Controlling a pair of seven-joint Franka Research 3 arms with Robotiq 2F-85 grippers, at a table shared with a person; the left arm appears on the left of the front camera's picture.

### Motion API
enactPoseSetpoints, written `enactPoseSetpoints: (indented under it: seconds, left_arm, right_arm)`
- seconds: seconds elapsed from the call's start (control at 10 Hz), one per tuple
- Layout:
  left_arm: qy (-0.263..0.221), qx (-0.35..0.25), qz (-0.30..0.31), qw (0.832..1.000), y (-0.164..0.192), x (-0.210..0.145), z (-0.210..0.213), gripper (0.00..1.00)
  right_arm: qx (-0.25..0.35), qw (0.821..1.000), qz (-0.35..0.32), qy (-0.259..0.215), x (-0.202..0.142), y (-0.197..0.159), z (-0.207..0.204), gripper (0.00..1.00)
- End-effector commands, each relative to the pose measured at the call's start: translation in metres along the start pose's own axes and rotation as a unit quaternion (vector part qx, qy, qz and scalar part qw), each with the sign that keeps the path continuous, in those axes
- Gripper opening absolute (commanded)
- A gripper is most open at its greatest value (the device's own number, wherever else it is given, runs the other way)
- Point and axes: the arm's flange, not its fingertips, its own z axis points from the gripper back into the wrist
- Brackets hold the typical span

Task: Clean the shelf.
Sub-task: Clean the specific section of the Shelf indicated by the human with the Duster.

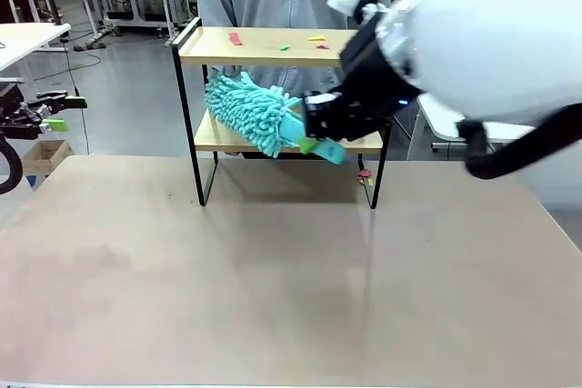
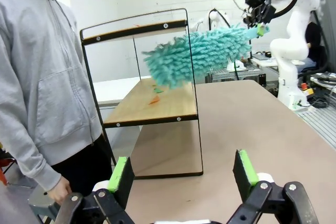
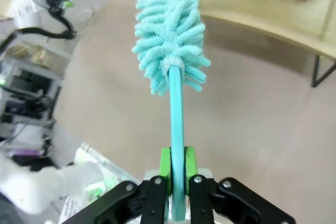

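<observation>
Shelf (image 1: 273, 46) stands at the far side of the worktop (image 1: 273, 279); probably light and easily shifted, so steady it by the black frame. Right pincer (image 3: 177, 162) is clamped on the stiff handle of the duster (image 1: 250, 111); its head looks soft. Left pincer (image 2: 182, 174) gapes empty

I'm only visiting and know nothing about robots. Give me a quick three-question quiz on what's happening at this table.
1. Pick one: the right gripper is shut on A) a sponge, B) a fluffy teal duster, C) a cloth.
2. True or false: the left gripper is clamped on a bottle.
3. How many wooden boards does the shelf have?
Key: 1 B. 2 false, it stands open and empty. 3 two; coloured scraps lie on the top one.
</observation>
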Motion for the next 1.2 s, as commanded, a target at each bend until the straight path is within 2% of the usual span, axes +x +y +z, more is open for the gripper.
enactPoseSetpoints:
  seconds: [0.0, 0.5, 0.9, 1.1]
  left_arm:
    - [0.004, -0.002, -0.006, 1.0, -0.002, 0.002, -0.001, 1.0]
    - [0.004, -0.002, -0.006, 1.0, -0.002, 0.002, -0.001, 1.0]
    - [0.004, -0.002, -0.006, 1.0, -0.002, 0.002, -0.001, 1.0]
    - [0.004, -0.002, -0.006, 1.0, -0.002, 0.002, -0.001, 1.0]
  right_arm:
    - [-0.059, 0.997, -0.037, -0.011, 0.036, 0.028, -0.025, 0.13]
    - [-0.135, 0.984, -0.087, -0.078, 0.081, 0.078, -0.082, 0.13]
    - [-0.157, 0.978, -0.09, -0.1, 0.115, 0.111, -0.129, 0.13]
    - [-0.155, 0.978, -0.097, -0.097, 0.123, 0.121, -0.149, 0.13]
